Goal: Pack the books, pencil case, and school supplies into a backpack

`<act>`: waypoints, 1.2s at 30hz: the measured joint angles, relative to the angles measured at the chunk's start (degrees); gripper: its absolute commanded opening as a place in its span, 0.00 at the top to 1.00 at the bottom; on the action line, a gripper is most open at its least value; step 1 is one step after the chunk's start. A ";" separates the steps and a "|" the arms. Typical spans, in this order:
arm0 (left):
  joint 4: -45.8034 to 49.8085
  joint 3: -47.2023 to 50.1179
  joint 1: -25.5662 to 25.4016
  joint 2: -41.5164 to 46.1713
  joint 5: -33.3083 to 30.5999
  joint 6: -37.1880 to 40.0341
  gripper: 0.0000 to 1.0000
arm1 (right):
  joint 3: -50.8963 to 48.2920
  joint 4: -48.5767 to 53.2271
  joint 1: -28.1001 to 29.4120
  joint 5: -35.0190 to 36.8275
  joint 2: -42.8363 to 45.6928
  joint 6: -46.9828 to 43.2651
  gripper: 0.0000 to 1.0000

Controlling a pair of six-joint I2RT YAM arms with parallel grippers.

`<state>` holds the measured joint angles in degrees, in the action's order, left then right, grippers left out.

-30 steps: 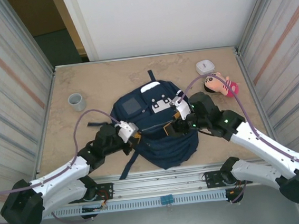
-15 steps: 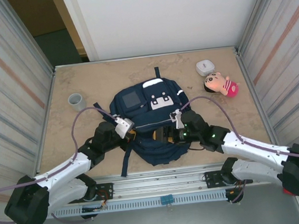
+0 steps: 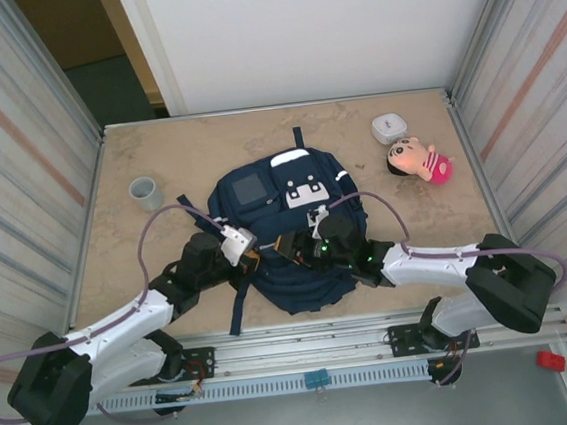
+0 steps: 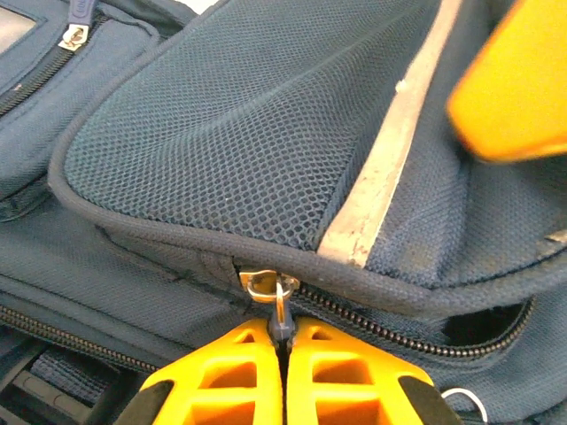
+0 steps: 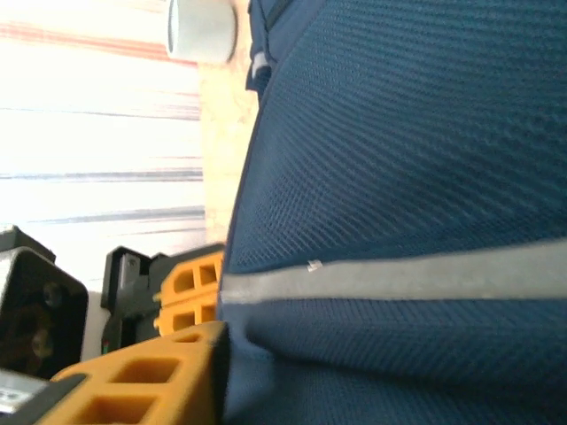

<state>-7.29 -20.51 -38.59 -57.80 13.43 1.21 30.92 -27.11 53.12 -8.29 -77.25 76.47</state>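
The navy backpack, mesh-panelled with a grey stripe, lies mid-table. The left pincer is clamped on its small metal zip pull. The right pincer sits against the fabric, half hidden, so I cannot tell its gap.

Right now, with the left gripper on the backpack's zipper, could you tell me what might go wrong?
1. The left gripper pinches just the thin zipper pull; a hard tug might slip it free.
2. The piped mesh flap overhangs the slider, so the zipper could snag on fabric.
3. The right gripper sits close by against the backpack; whether it grips fabric is unclear, so the bag may drag, or the grippers may bump.
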 measured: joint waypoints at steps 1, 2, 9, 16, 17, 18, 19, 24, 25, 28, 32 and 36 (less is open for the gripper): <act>0.09 0.00 -0.31 0.00 0.02 0.00 1.00 | 0.00 -0.83 -0.11 0.55 -0.28 0.17 0.81; 0.22 -0.02 -0.59 -0.02 0.02 0.00 1.00 | 0.00 -1.42 -0.20 1.03 -0.42 0.13 0.84; 0.28 -0.02 -2.56 -0.02 2.67 -0.17 1.00 | 0.09 -2.69 -0.98 2.49 -0.98 0.44 0.93; 1.62 -0.55 -4.31 0.61 3.45 -1.14 1.00 | 1.18 -2.91 -1.51 2.32 -2.38 0.42 0.95; 1.73 -0.68 -4.31 0.70 3.56 -1.25 1.00 | 1.33 -2.91 -1.51 2.32 -2.43 0.42 0.95; 1.77 -0.81 -4.31 0.70 3.96 -1.31 1.00 | 1.51 -2.91 -1.49 2.32 -2.58 0.42 0.95; 1.77 -0.92 -4.37 0.70 4.28 -1.49 1.00 | 1.73 -2.91 -1.49 2.29 -2.80 0.39 0.95; 1.99 -2.21 -6.71 -0.57 4.20 -1.77 0.83 | 2.84 -3.10 -1.36 1.75 -4.55 0.24 0.95; 2.03 -2.64 -7.28 -1.20 3.93 -1.42 0.75 | 2.84 -3.26 -1.36 1.44 -4.76 0.26 0.95; 2.43 -4.44 -10.38 -2.32 5.81 -0.37 0.56 | 2.84 -3.10 -1.49 1.01 -5.25 -0.33 0.91; 3.08 -6.27 -12.66 -0.42 6.97 2.16 0.42 | 4.04 1.36 -2.56 -0.57 -4.20 -4.11 0.91; 5.66 -6.49 -12.66 4.96 4.09 6.38 0.34 | 6.84 11.50 -5.31 -4.72 -0.85 -12.33 0.91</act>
<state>-1.63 -27.00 -51.24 -52.84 17.52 7.60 37.76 -15.62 47.81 -13.02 -78.11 64.14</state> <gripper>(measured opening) 0.633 0.110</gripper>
